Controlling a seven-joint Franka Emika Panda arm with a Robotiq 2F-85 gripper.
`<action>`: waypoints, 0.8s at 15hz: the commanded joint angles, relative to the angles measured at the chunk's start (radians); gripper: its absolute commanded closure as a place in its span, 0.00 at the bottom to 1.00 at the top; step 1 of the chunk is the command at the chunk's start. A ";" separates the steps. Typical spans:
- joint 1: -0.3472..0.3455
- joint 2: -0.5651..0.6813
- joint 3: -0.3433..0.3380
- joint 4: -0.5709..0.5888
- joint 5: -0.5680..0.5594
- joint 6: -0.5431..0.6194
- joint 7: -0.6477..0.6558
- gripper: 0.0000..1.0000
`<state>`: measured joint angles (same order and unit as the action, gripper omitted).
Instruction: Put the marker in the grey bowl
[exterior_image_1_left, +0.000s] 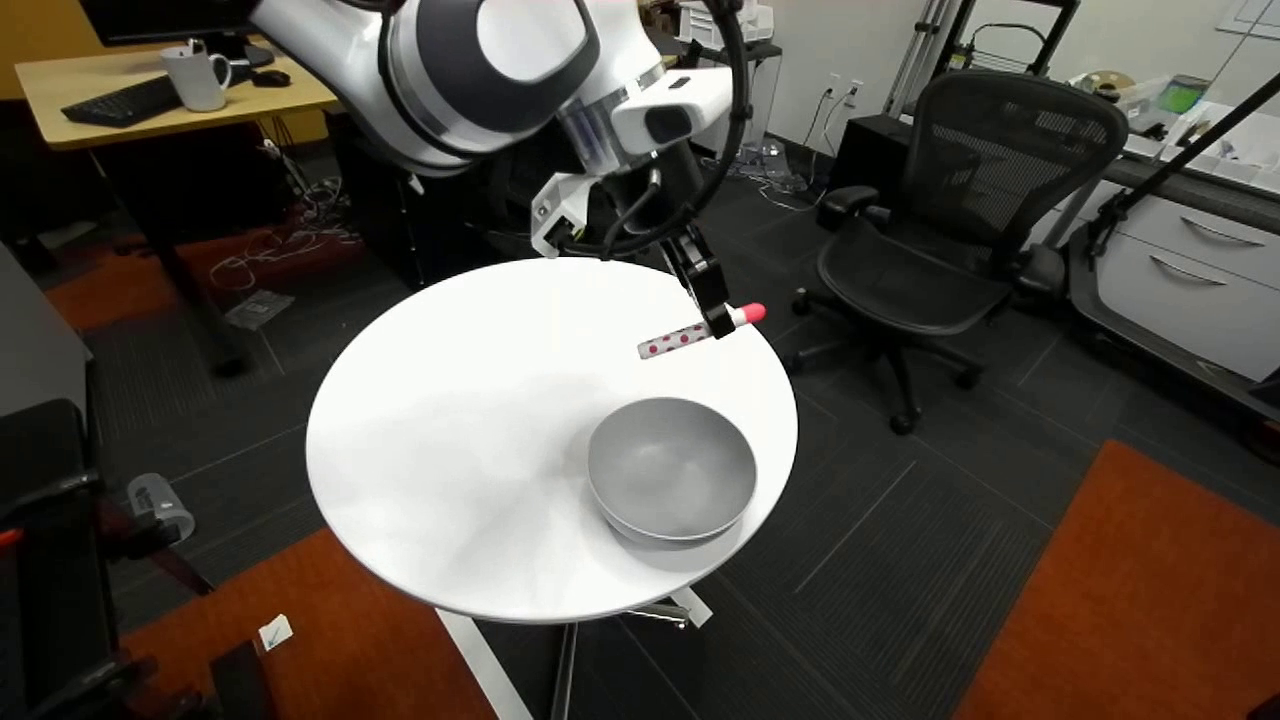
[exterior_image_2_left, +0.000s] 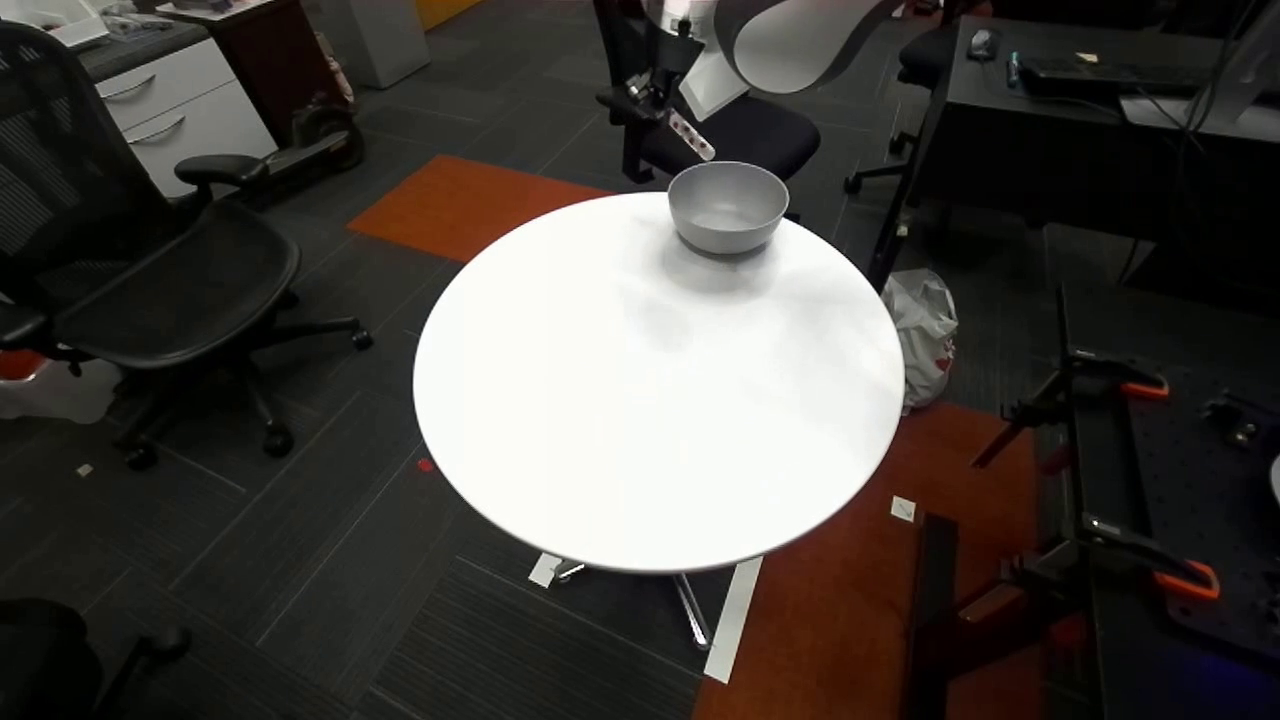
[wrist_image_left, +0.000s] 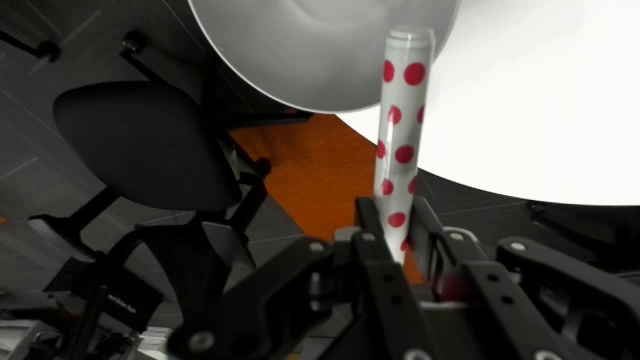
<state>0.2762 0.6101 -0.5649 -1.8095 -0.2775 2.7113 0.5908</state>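
Observation:
The marker is a white stick with red dots and a pinkish-red end. It shows in both exterior views (exterior_image_1_left: 677, 341) (exterior_image_2_left: 692, 136) and in the wrist view (wrist_image_left: 400, 135). My gripper (exterior_image_1_left: 718, 322) is shut on it and holds it in the air, tilted. The gripper also shows in an exterior view (exterior_image_2_left: 655, 105) and in the wrist view (wrist_image_left: 392, 220). The grey bowl (exterior_image_1_left: 670, 475) stands upright near the table's edge, with nothing in it. It also shows in an exterior view (exterior_image_2_left: 728, 205). In the wrist view the marker's plain end overlaps the bowl (wrist_image_left: 325, 60).
The round white table (exterior_image_1_left: 450, 430) carries the bowl. A black mesh chair (exterior_image_1_left: 940, 220) stands beyond the table. Another dark chair (wrist_image_left: 145, 145) shows in the wrist view. A desk with a white mug (exterior_image_1_left: 196, 78) is at the back.

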 joint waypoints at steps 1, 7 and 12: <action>-0.024 0.041 -0.010 0.052 -0.029 -0.080 0.066 0.95; -0.086 0.060 0.016 0.075 -0.020 -0.154 0.075 0.95; -0.121 0.055 0.056 0.082 -0.014 -0.190 0.061 0.95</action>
<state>0.1829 0.6683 -0.5447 -1.7579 -0.2782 2.5742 0.6353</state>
